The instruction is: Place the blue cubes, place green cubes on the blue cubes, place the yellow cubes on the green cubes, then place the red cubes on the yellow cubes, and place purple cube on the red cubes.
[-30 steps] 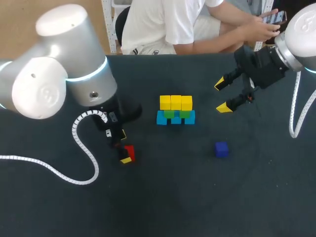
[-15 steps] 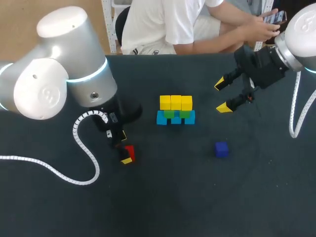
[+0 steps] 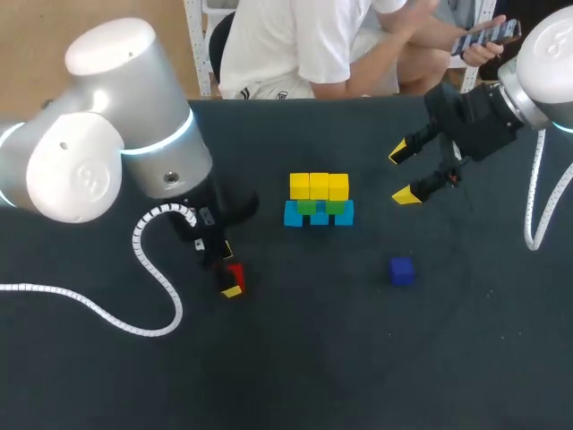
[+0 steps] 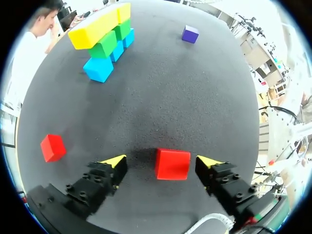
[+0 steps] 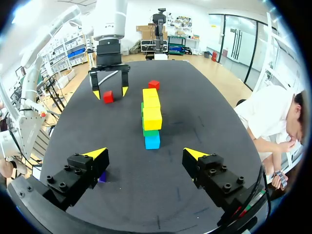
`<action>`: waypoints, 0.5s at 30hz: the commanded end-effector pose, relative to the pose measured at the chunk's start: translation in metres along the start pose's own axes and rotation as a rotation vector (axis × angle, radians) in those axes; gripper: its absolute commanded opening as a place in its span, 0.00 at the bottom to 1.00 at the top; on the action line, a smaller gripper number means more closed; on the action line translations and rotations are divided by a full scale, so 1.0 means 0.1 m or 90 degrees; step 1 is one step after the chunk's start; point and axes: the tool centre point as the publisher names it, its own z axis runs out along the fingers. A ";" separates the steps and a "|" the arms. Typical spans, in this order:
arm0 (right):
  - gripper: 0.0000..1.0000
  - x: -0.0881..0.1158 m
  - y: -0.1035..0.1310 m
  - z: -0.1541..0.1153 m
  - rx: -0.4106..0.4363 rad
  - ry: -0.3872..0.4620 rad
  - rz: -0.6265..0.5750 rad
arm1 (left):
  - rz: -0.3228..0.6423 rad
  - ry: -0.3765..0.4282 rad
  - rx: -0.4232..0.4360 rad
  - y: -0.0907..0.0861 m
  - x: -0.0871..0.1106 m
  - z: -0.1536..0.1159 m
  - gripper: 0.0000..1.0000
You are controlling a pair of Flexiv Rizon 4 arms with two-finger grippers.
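Red cube (image 4: 172,164) sits on the table (image 4: 195,97) between the spread left fingers (image 4: 113,162), touching neither. The right fingers (image 5: 195,155) hang spread too, well apart from the blue-green-yellow stack (image 3: 319,199).

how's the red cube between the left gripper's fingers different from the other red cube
The red cube between the fingers sits inside the open left gripper, gaps on both sides; the other red cube lies outside it, beyond one finger. The red cube between the fingers is roughly square to the gripper; the other red cube is turned at an angle. Both are red and rest on the table, off the stack.
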 end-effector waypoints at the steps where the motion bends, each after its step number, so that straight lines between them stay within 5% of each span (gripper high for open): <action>1: 1.00 0.00 0.00 0.00 0.001 -0.001 -0.001 | -0.002 -0.001 -0.001 0.00 0.03 -0.02 0.83; 4: 1.00 0.00 0.00 0.00 0.001 -0.001 -0.001 | -0.005 -0.001 -0.003 -0.01 0.05 -0.04 1.00; 15: 1.00 0.00 0.00 0.00 0.001 -0.001 -0.001 | -0.008 -0.011 -0.001 -0.01 0.06 0.01 0.91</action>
